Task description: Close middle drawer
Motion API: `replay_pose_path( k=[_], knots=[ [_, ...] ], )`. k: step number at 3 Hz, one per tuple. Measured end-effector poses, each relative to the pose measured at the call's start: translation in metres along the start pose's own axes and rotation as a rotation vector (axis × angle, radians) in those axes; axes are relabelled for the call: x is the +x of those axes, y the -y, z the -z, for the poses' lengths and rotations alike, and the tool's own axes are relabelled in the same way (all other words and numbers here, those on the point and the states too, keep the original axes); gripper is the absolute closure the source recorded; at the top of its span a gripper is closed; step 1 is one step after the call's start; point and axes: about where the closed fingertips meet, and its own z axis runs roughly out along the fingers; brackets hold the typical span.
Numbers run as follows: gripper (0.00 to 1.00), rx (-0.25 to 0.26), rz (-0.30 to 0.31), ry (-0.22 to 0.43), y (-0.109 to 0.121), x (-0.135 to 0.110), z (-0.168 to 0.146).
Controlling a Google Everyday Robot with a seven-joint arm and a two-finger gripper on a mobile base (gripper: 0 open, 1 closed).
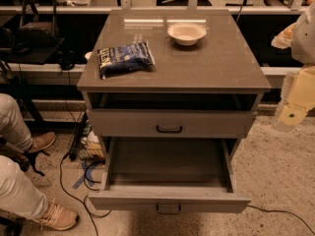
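The grey-wood cabinet (172, 63) stands in the middle of the camera view. The middle drawer (167, 200) is pulled far out toward me, and its inside is empty. The small black loop handle (169, 209) sits centred on its front. Above it, the uppermost drawer front (170, 123) with its own black handle stands slightly out from the cabinet. The lowest drawer is hidden under the open one. My gripper (291, 116), on the cream-coloured arm, hangs at the right edge, higher than the uppermost drawer. It is to the right of the cabinet and apart from it.
A white bowl (186, 33) and a blue chip bag (124, 58) lie on the cabinet top. A seated person's legs and shoes (29, 191) are at the left. Black cables (74, 181) run over the speckled floor. Shelving stands behind.
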Motion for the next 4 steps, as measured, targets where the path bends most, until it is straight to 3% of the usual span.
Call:
replay_pose_path(
  k=[1,2,3,4],
  knots=[
    [0.0,0.0,0.0,0.0,0.0,0.0,0.0],
    [0.0,-0.095,-0.071,0.032,-0.012,0.011,-0.031],
    [0.0,-0.245,-0.203,0.094,-0.041,0.027,-0.089],
    [0.0,-0.404,-0.322,0.146,-0.086,0.039,-0.15]
  ],
)
